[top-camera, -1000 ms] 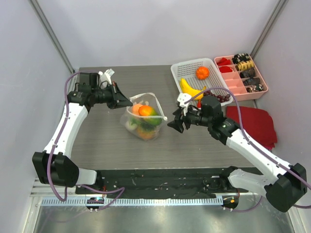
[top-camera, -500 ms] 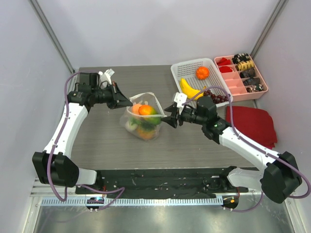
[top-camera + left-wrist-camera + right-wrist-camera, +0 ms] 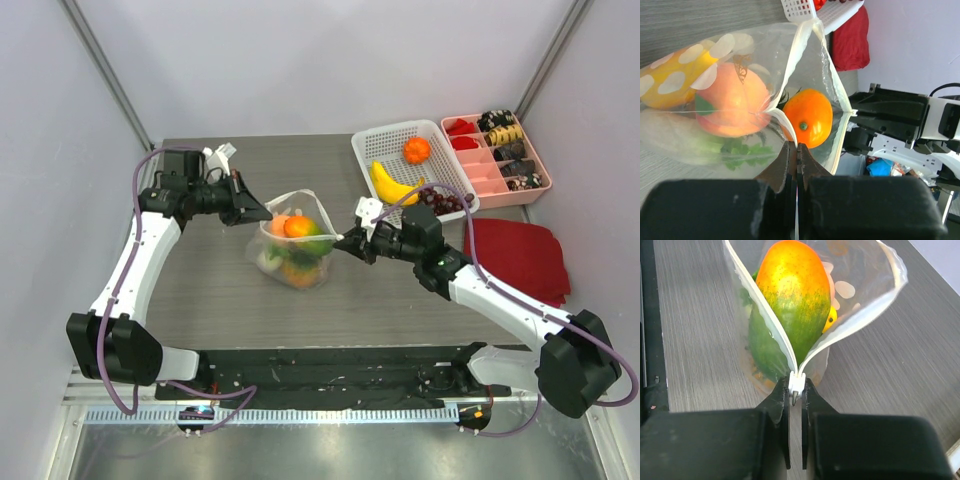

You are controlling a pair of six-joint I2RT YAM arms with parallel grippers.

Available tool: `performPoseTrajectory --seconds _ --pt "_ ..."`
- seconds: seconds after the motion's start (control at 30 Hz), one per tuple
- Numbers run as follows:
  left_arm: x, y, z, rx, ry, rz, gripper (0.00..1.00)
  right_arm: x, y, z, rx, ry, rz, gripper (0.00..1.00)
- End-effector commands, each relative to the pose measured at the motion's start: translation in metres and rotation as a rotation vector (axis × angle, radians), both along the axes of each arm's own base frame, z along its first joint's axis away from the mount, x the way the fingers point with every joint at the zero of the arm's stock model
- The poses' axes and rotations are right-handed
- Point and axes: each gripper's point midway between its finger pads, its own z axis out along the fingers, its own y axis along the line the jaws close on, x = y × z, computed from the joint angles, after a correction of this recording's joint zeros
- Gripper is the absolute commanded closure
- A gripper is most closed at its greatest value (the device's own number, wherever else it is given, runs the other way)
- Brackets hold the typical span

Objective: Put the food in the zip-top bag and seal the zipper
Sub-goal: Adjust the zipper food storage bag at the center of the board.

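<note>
Visibly, the dotted zip-top bag [image 3: 275, 262] gapes, holding bright food [image 3: 297, 227].

The clear, white-dotted zip-top bag [image 3: 293, 262] stands mid-frame in the top view. Its mouth gapes upward between the left gripper [image 3: 266, 213], pinched on the left edge, and the right gripper [image 3: 344, 243], clamped on the zipper's end [image 3: 796, 384]. An orange-and-green toy fruit [image 3: 790, 295] fills much of that opening. Bare grey wood-grain table [image 3: 220, 295] lies open at lower centre and upper centre. A white mesh basket [image 3: 390, 140], a pink compartment tray [image 3: 483, 172] and a red folded cloth [image 3: 520, 255] crowd the right side.
</note>
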Motion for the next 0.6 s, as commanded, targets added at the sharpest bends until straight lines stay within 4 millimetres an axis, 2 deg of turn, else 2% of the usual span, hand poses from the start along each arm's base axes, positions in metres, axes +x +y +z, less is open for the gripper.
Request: performPoseTrajectory --seconds 0.0,0.1,0.17,0.2,0.27,0.33,0.37,0.4,0.47,0.5,0.53,0.57 --pt "-0.004 0.007 0.018 0.041 -0.095 -0.018 1.0 0.009 0.001 0.025 0.052 -0.067 -0.04 0.99" --pt "-0.002 0.022 0.019 0.166 -0.18 -0.008 1.0 0.008 -0.005 0.031 0.036 -0.103 -0.05 0.99" --pt "-0.001 0.045 0.015 0.319 -0.235 0.035 1.0 0.007 -0.011 0.027 0.004 -0.104 -0.058 0.99" --pt "0.0 0.058 0.018 0.42 -0.327 0.002 1.0 0.005 -0.015 0.034 0.008 -0.124 -0.058 0.99" --pt "0.001 0.085 0.02 0.59 -0.418 0.024 1.0 0.004 -0.021 0.035 -0.009 -0.136 -0.059 0.99" --pt "-0.001 0.102 0.016 0.731 -0.523 -0.036 1.0 0.002 -0.024 0.04 -0.014 -0.156 -0.06 0.99" --pt "-0.009 0.107 0.024 0.763 -0.581 -0.049 1.0 0.002 -0.027 0.039 -0.02 -0.155 -0.064 0.99" --pt "-0.014 0.108 0.016 0.784 -0.6 -0.081 1.0 0.002 -0.026 0.039 -0.021 -0.157 -0.06 0.99" --pt "-0.025 0.113 0.021 0.841 -0.709 -0.127 1.0 0.001 -0.026 0.038 -0.024 -0.16 -0.055 0.99" --pt "-0.029 0.116 0.011 0.862 -0.708 -0.148 1.0 0.001 -0.025 0.039 -0.023 -0.161 -0.048 0.99" --pt "-0.032 0.116 0.009 0.869 -0.718 -0.16 0.97 0.001 -0.024 0.037 -0.026 -0.158 -0.042 0.99" --pt "-0.037 0.115 0.006 0.864 -0.709 -0.173 0.83 -0.002 -0.021 0.037 -0.023 -0.16 -0.014 0.99"
